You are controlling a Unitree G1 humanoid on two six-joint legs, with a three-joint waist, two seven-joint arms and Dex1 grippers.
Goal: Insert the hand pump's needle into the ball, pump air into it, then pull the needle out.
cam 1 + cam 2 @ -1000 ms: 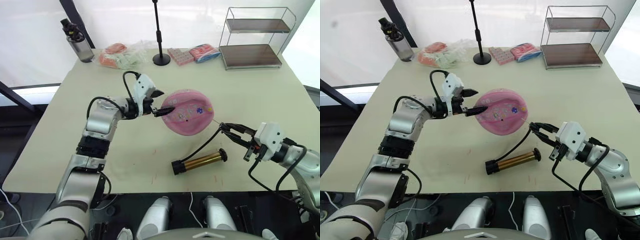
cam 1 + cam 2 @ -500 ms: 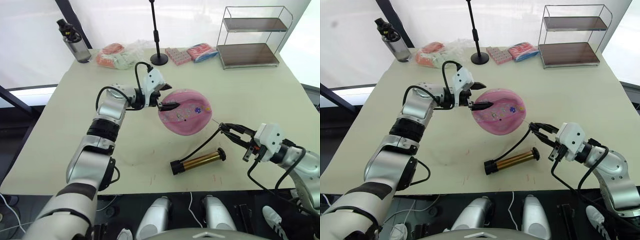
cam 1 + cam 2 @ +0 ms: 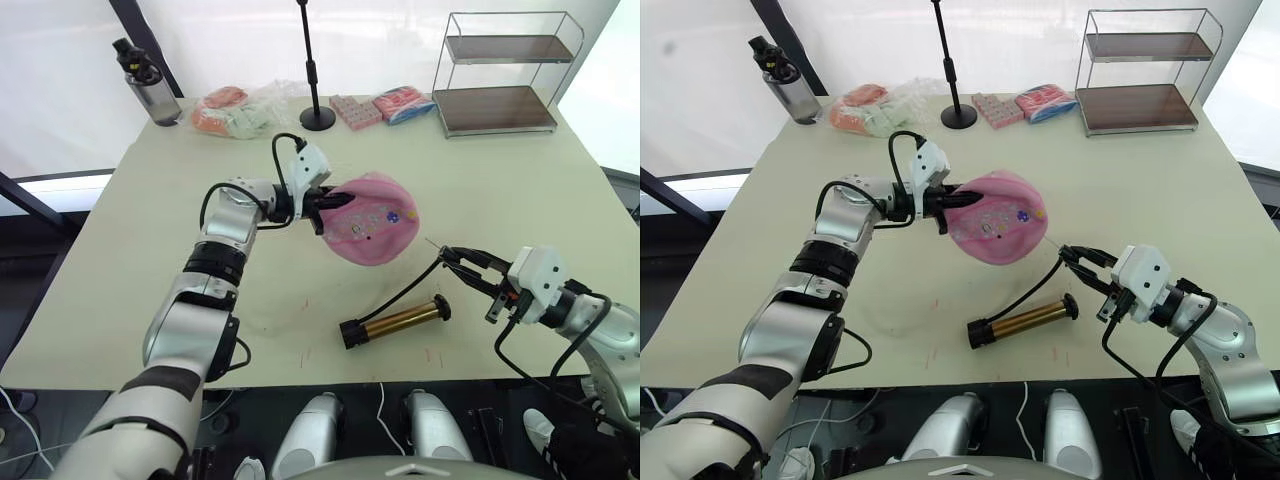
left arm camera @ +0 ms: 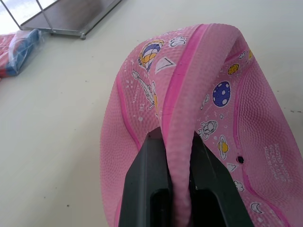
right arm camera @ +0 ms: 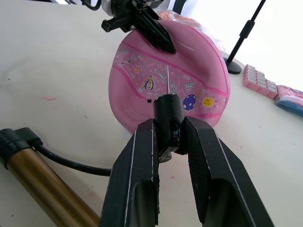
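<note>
Now left gripper (image 4: 173, 184) pinches folded rim of ball (image 3: 370, 225), ball limp and half-collapsed, held above mid-table (image 3: 500, 190), valve hole facing toward right gripper. Right gripper (image 5: 170, 142) clamps black fitting of needle (image 5: 166, 75), tip aimed at ball but apart from it. Hand pump (image 3: 395, 322) lies on table just nearer than ball, hose (image 3: 405, 290) curving to fitting.

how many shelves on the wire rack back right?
2. The metal wire rack at the table's far right corner carries two brown wooden shelves: an upper one and a lower one directly beneath it. Both appear bare; none seems hidden.
</note>
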